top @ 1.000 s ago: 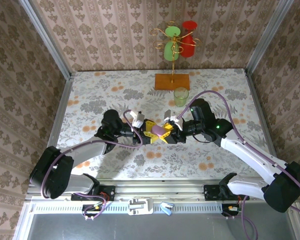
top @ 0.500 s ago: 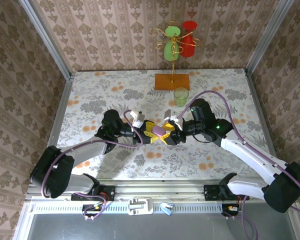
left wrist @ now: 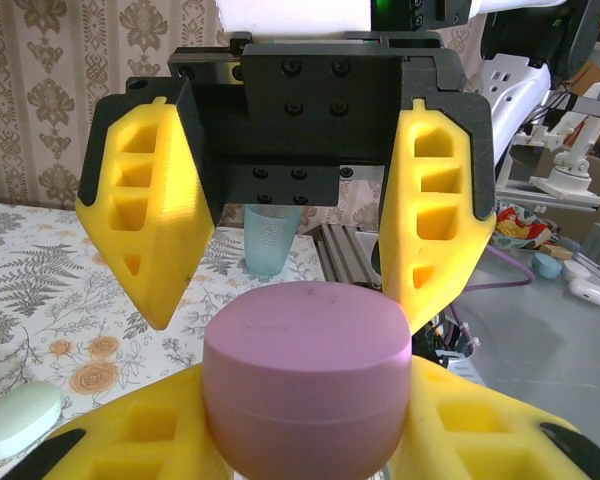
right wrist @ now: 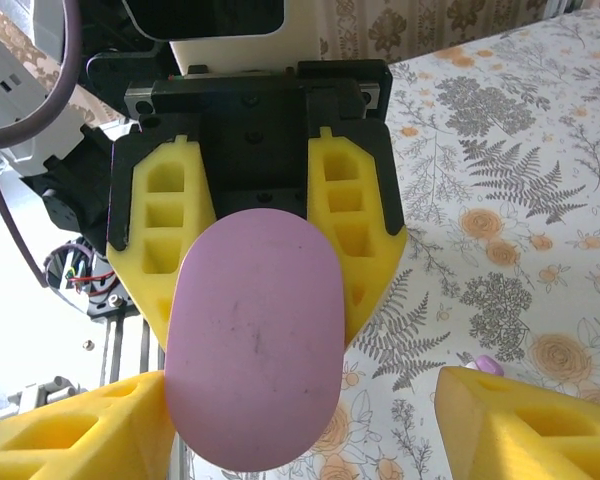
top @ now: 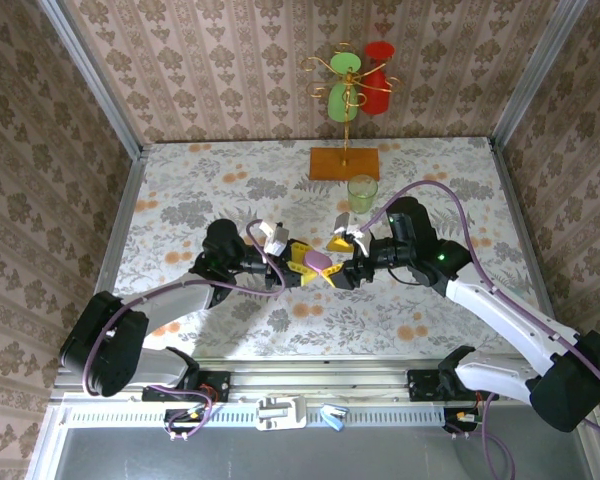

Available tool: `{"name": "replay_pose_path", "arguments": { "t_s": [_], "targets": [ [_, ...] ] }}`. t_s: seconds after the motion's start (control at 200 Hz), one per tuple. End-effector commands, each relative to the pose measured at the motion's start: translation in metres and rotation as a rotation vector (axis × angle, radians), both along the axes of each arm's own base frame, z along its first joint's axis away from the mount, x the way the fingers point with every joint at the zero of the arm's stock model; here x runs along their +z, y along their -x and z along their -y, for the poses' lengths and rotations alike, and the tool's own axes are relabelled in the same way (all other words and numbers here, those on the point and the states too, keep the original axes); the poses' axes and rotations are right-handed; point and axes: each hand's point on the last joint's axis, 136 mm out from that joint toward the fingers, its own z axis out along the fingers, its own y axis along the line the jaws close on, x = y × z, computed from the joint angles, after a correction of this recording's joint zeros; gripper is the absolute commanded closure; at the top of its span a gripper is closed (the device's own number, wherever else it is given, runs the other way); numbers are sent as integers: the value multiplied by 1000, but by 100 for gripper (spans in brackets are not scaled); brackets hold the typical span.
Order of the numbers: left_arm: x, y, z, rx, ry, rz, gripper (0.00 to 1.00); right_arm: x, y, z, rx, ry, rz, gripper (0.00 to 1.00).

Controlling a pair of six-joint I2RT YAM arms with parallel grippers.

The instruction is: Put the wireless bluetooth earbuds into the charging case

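purple charging case (left wrist: 305, 380) sits lid-shut, clamped in my left jaws, right jaws spread open just off it, so i judge no earbuds inserted yet.

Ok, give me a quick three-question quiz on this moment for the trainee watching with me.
1. True or false: the left claw is shut on the purple case.
2. The right claw is: A) open, its fingers clear of the case; B) shut on the case; C) shut on an earbud.
3. What colour is the cup standing upright beside the wooden base?
Key: 1 true; 2 A; 3 pale green.
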Motion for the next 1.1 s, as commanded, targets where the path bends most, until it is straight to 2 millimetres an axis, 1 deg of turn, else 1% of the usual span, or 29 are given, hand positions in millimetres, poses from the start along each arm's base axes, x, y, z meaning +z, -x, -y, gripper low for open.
{"name": "replay_pose_path", "arguments": {
  "t_s": [0.0, 0.17, 0.36, 0.535, 0.59, 0.7, 0.77, 0.85, 0.97, 1.045, 1.095],
  "targets": [
    [8, 10, -4, -47, 38, 67, 82, 6, -18, 9, -101, -18, 12, 32],
    [5, 9, -5, -41, 38, 78, 83, 14, -26, 14, -143, -50, 13, 32],
    [5, 9, -5, -43, 39, 83, 83, 15, -26, 15, -147, -56, 9, 31],
    [5, 10, -5, -45, 42, 87, 84, 15, -36, 20, -201, -59, 13, 31],
    [4, 10, -6, -45, 42, 87, 84, 16, -36, 20, -200, -62, 16, 31],
    [4, 8, -6, -31, 44, 93, 84, 20, -28, 17, -151, -77, 22, 24],
    [3, 3, -7, -8, 45, 95, 84, 23, -20, 14, -104, -97, 25, 18],
    [3, -5, -8, 29, 50, 100, 84, 30, -14, 14, -91, -127, 44, 13],
    [6, -22, -15, 128, 76, 110, 84, 45, -8, 19, -111, -193, 90, 10],
    [11, -34, -21, 198, 102, 122, 84, 50, -13, 25, -167, -235, 104, 9],
    [14, -42, -25, 250, 121, 131, 83, 52, -23, 32, -243, -270, 104, 9]
  ]
}}
